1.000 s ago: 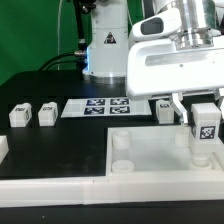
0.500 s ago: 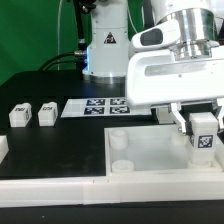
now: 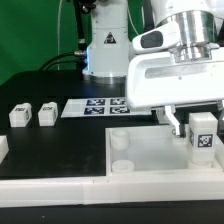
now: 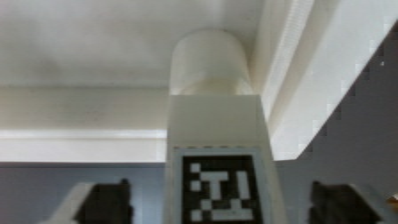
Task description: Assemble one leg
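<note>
Exterior view: I see the leg [image 3: 203,135] upright over the tray [image 3: 150,160], near its edge on the exterior view's right.
End effector [image 3: 200,122]: spread wide, fingers [image 4: 107,200] clear of the leg on both sides.
Room: bare tray floor runs to the round sockets [image 3: 120,143].
Materials: smooth white plastic, a square-edged block and a raised tray rim.

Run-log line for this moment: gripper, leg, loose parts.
gripper: open, fingers either side of leg, gaps visible | leg: upright on tray, exterior view's right | two other legs: beside marker board
</note>
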`<state>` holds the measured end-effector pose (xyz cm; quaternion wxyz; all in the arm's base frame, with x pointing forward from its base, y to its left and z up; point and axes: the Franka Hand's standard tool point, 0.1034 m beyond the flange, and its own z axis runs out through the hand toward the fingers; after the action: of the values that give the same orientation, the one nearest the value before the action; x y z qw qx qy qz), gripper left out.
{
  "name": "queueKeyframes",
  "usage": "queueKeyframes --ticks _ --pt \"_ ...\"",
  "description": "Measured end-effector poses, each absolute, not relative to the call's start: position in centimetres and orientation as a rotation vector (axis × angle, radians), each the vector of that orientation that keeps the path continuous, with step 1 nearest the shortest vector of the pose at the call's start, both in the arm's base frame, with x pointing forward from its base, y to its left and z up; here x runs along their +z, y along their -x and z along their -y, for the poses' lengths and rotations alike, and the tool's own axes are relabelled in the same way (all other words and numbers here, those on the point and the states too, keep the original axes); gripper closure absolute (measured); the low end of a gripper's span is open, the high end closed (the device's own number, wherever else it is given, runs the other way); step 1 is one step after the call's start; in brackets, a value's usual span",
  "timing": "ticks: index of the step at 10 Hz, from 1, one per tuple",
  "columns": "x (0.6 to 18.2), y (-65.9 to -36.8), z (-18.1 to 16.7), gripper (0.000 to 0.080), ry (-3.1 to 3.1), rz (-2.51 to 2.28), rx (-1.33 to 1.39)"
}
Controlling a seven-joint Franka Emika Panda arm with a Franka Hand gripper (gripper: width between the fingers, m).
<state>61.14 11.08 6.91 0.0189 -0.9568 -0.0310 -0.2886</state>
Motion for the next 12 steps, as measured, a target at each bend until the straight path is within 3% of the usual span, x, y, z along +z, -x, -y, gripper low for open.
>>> queueKeyframes --ticks 1,3,7,10,12 --pt "6.9 -61.1 -11.1 0.019 2.97 0.096 -0.895" --pt "6.8 -61.1 -11.1 0.0158 2.971 0.096 -0.894" --pt "6.8 -61.1 -11.1 0.0151 2.971 0.096 -0.893" --pt "9.6 -61.6 -11.0 0.0151 2.97 0.076 -0.826" --pt "9.7 -62.1 -11.0 0.0151 2.982 0.071 -0.734"
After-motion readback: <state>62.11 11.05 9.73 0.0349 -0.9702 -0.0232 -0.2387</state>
